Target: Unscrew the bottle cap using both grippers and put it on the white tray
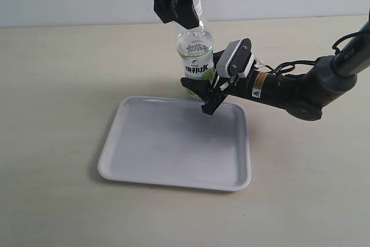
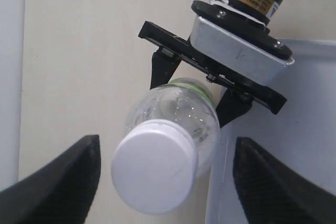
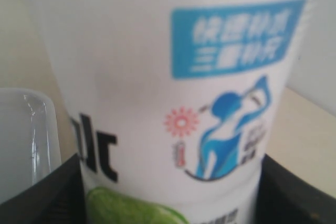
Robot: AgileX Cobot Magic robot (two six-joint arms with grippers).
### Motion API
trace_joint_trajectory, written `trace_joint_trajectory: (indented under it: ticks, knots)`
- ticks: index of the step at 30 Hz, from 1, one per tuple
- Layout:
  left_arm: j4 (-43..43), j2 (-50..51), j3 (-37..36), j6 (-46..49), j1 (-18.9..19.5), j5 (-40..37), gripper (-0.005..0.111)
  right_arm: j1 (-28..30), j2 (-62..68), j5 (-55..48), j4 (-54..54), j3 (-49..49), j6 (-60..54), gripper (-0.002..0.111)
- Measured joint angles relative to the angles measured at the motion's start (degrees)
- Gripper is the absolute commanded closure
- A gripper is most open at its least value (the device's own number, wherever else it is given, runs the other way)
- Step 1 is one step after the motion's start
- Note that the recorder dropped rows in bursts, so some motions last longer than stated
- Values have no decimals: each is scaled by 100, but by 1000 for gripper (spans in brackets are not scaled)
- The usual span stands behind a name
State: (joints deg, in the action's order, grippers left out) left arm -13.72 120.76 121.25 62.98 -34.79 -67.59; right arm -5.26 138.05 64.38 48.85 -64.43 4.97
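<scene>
The task is in its early part: the bottle cap [image 2: 152, 174] sits on the neck of the bottle [image 1: 195, 56], not yet unscrewed as far as I can see, and the white tray [image 1: 173, 143] has nothing on it. The right gripper [image 1: 203, 93] is closed on the lower body of the bottle, over the label, and holds it at the far edge of the tray, a little tilted. The left gripper [image 1: 184, 11] hangs over the top with its jaws wide. Its fingers [image 2: 58, 182] stand on both sides of the cap and do not touch it. What is left is to close on the cap, turn it off and put it on the tray. Around them is only the pale table [image 1: 58, 85], and I think nothing blocks the way to the tray.
</scene>
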Motion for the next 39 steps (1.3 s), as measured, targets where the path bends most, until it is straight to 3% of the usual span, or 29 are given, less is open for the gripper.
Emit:
trace_joint_trajectory:
  ticks: [9, 16, 19, 25, 35, 39]
  knots:
    - [10, 34, 0, 0, 0, 0, 42, 0, 0, 0, 0, 0, 0, 108]
    - [33, 34, 0, -127, 0, 37, 80, 0, 0, 0, 24, 0, -13, 108]
    - [33, 34, 0, -128, 0, 37, 106, 0, -24, -36, 24, 0, -13, 108]
    - [33, 34, 0, -280, 0, 48, 107, 0, -24, -36, 35, 0, -13, 108]
    - [75, 45, 0, -3783, 0, 145, 107, 0, -24, -44, 24, 0, 9, 108]
    - [75, 45, 0, -4244, 0, 168, 107, 0, -24, -44, 24, 0, 9, 108]
